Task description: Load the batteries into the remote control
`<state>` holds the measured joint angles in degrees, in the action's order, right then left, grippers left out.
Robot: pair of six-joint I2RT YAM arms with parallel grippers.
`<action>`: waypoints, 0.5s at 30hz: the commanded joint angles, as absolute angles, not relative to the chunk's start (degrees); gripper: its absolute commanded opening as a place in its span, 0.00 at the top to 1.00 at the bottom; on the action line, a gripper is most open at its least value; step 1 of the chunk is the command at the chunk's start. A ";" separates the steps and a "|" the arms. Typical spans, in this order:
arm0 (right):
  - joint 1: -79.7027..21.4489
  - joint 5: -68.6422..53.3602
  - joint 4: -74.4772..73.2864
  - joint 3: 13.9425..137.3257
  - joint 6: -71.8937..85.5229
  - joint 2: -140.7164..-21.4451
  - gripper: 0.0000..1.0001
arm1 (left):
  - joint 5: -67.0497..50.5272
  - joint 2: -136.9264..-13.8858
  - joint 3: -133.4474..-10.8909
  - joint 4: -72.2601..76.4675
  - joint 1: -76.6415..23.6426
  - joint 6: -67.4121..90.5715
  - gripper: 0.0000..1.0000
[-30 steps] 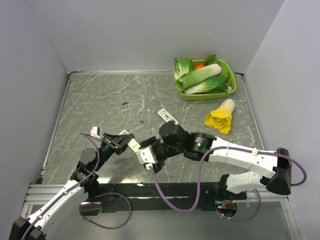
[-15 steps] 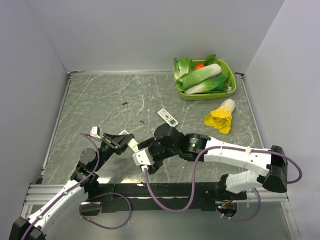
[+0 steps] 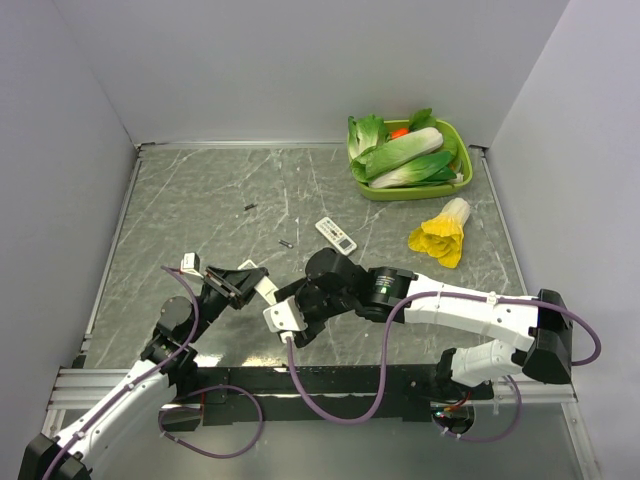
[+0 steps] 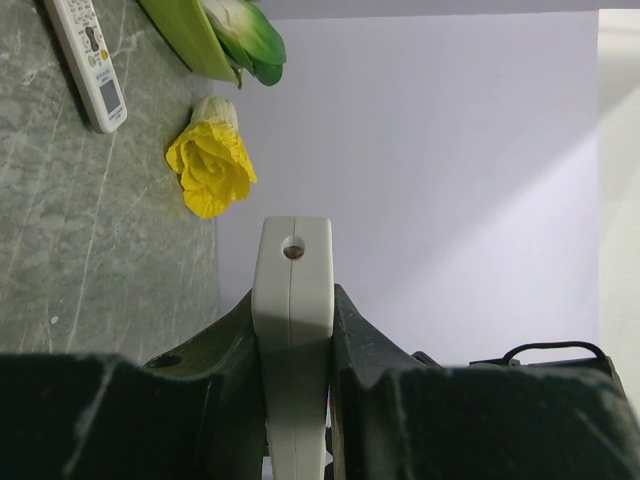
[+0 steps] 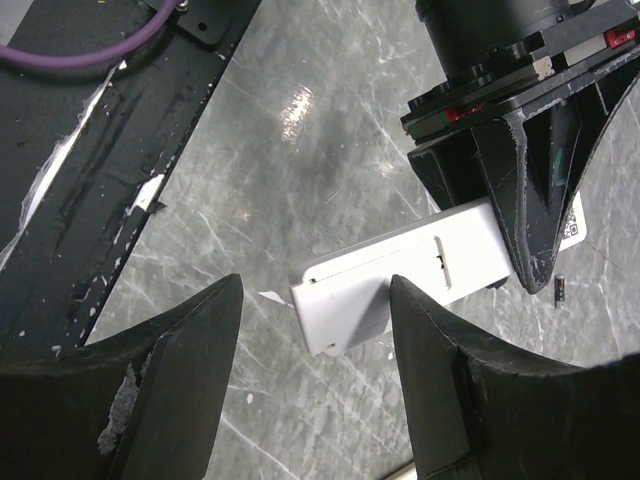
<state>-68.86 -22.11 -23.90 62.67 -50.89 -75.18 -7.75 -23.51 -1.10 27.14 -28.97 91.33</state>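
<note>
My left gripper (image 3: 243, 283) (image 4: 292, 300) is shut on the slim white remote control (image 3: 266, 289) (image 4: 292, 330), held edge-on above the near table; its free end sticks out to the right. The remote control's (image 5: 400, 270) back faces the right wrist camera, showing the cover's seam and slot. My right gripper (image 3: 287, 299) (image 5: 315, 285) is open, and that free end lies between its jaws, close to the right finger (image 5: 450, 370) and apart from the left finger (image 5: 190, 370). Two small dark batteries lie on the table.
A wider white remote (image 3: 335, 234) (image 4: 90, 60) lies mid-table. Behind it on the right stand a green tray (image 3: 458, 185) of vegetables and a yellow-leafed vegetable (image 3: 440, 236) (image 4: 210, 168). The two small dark batteries lie on the marble top, left of the wider remote. The black base rail (image 5: 110, 170) runs along the near edge.
My right arm has slid left, bringing its open jaws around the remote control's free end, and the jaws have narrowed a little. The left gripper and the remote control have stayed put.
</note>
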 commanded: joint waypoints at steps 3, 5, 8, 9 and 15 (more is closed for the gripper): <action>-69.43 -24.70 -27.25 63.63 -51.07 -75.41 0.35 | -6.86 -22.68 -2.02 31.64 -29.18 92.90 0.96; -69.52 -25.05 -27.51 63.54 -50.71 -75.32 0.35 | -6.77 -22.41 -2.20 31.20 -29.09 92.90 0.96; -69.43 -24.96 -27.33 63.28 -50.63 -75.41 0.35 | -7.38 -22.41 -2.37 31.81 -29.18 92.81 0.96; -69.43 -24.96 -27.51 63.46 -50.71 -75.41 0.35 | -7.82 -22.67 -2.63 31.90 -29.09 92.73 0.96; -69.44 -24.70 -28.92 65.74 -51.15 -77.43 0.35 | -12.56 -25.66 -4.39 34.53 -29.18 90.62 0.97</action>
<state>-68.88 -23.00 -25.61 63.02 -50.85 -75.53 -9.26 -24.36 -1.10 26.98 -28.97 90.52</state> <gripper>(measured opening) 0.653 0.276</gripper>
